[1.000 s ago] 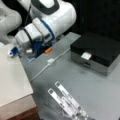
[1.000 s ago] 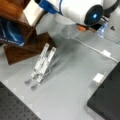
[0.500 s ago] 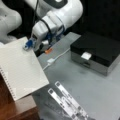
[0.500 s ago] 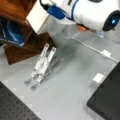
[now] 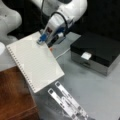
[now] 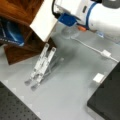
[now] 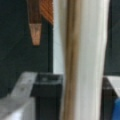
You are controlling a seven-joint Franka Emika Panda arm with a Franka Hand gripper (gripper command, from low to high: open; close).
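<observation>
While the tool [image 5: 43, 40] grips it, the notebook [image 5: 35, 63] (spiral-bound, lined) hangs tilted.

- Grey tabletop [image 5: 100, 92] fills most of both front views; matte, w/ soft even light and faint reflections, no hard shadows.
- Backdrop behind the table is dark, nearly black, in a front view [image 5: 105, 15].
- Wooden furniture piece [image 5: 13, 97] at a front view's bottom left, reddish-brown top; same wood shows as a shelf unit [image 6: 20, 15] at a front view's top left.
- Dark perforated board [image 6: 12, 110] along a front view's bottom left edge, next to the grey surface.
- Wrist view: bkgd dark, w/ a strip of reddish wood [image 7: 35, 22] at top left; rest too blurred to tell.
</observation>
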